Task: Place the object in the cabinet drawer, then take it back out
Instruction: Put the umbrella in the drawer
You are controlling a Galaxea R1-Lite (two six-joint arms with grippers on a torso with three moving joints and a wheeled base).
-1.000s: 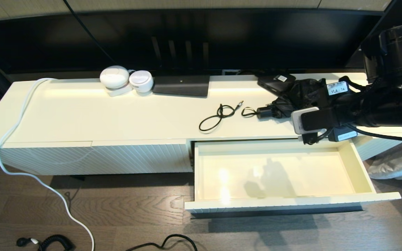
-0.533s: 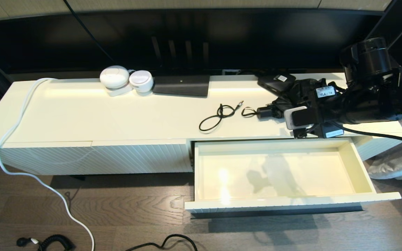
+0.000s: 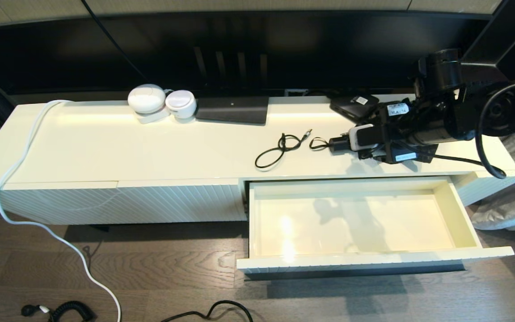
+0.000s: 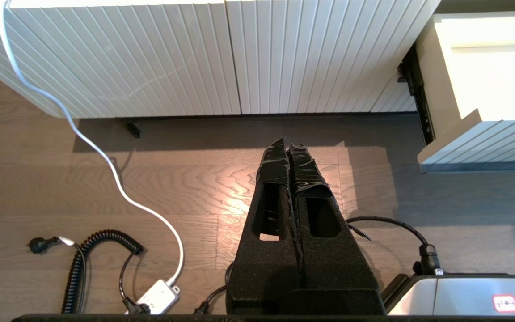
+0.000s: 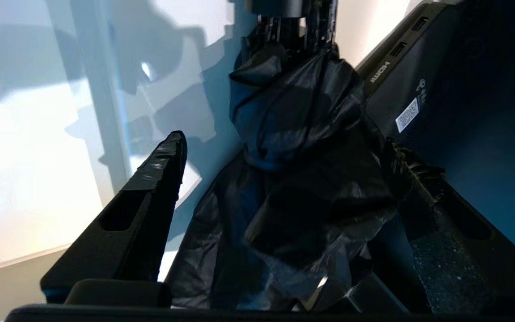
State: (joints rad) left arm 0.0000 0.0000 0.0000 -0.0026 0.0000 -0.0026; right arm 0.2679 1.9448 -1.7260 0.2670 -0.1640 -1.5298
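Since a second ago, the head view shows the right arm swung back from above the drawer's rear edge to the cabinet top [image 3: 159, 147], so the right gripper [image 3: 376, 134] now lies low over the folded black umbrella [image 3: 341, 143] at the right end of that top; its shadow in the drawer has slid toward the back wall. Nothing else has shifted. One cabinet drawer [image 3: 461, 214] stands pulled fully out, its glossy cream interior holding nothing. Counted on the top: two white round devices [image 3: 146, 98], one flat black box [image 3: 233, 109], one small black box with a white label [image 3: 353, 105], one looped black cable [image 3: 280, 150] and the one umbrella. On the floor run one white cable [image 3: 38, 226] and one black coiled cord [image 3: 67, 310]. From the left wrist view, the left gripper [image 4: 289, 150] hangs parked above the wooden floor with its two fingers pressed together, clasping nothing; the ribbed cabinet front [image 4: 195, 53] and the drawer's corner lie ahead. From the right wrist view, the two fingers [image 5: 163, 165] stand wide apart on either side of the umbrella's crumpled black fabric, which fills the gap between them while lying on the top beside the labelled black box; no grip has closed on it.
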